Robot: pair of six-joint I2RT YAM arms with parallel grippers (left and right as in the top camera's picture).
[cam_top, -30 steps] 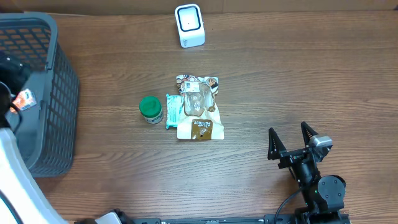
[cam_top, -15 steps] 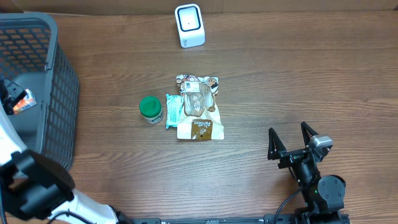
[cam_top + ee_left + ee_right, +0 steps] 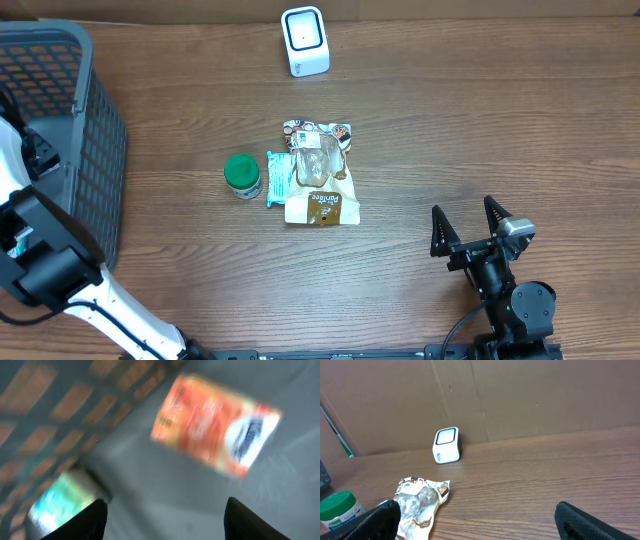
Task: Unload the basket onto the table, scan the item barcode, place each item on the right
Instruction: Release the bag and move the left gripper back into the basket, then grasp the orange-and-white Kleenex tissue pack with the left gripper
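Left wrist view, blurred. Left gripper (image 3: 164, 507): jaws apart, bare basket floor between them, nothing pinched. Orange packet (image 3: 215, 430): flat on the floor of the basket (image 3: 95, 150), at the far left of the desk (image 3: 450, 120). It lies just beyond the jaw tips, a little right of their midline. Its long axis slants from upper left to lower right, oblique to the line across the jaws. Judged the item to scan; the wrist likely needs turning to close across its short side. Right gripper (image 3: 465, 215): jaws spread wide, empty, near right, well apart from the basket. Scanner (image 3: 304, 40): far centre. Left arm much the nearer.
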